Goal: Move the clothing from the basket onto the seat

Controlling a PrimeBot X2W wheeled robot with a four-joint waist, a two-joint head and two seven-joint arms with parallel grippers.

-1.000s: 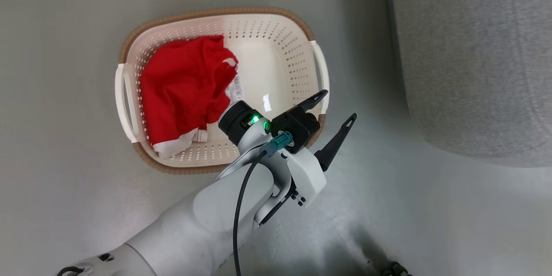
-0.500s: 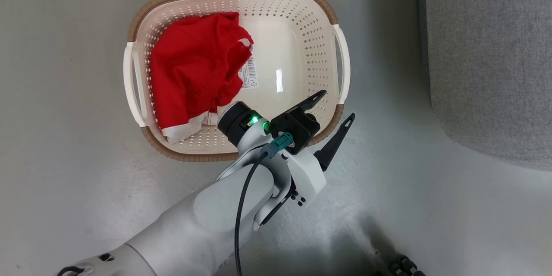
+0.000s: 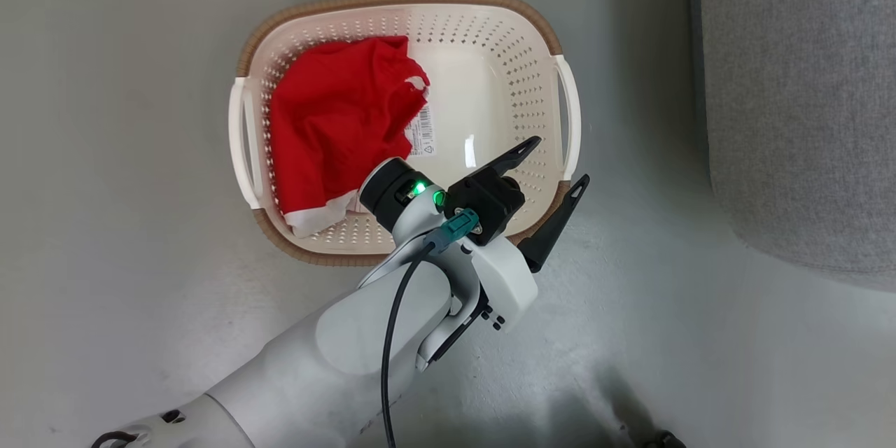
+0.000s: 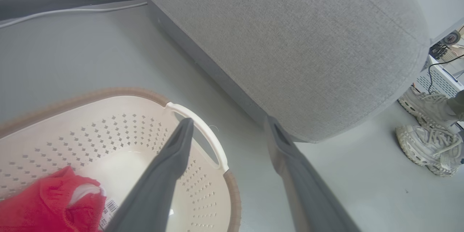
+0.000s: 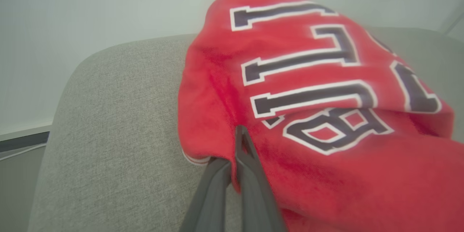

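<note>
One red shirt point(image 5: 308, 98) sits pinched tight in my right pincer point(image 5: 239, 134), sofa point(image 5: 119, 116) just behind. My left pincer point(image 3: 560, 162) hangs open, empty, over the basket point(image 3: 392, 0) for more clothes point(image 3: 336, 119).

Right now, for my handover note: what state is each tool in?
Left tool: open, empty.
Right tool: shut on the red fabric jersey with dark lettering.

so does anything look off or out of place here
nothing spilled or damaged. one red garment lies crumpled in the basket's left half, the right claw grips a red jersey at the sofa, and a person's sneakers stand beside it.
</note>
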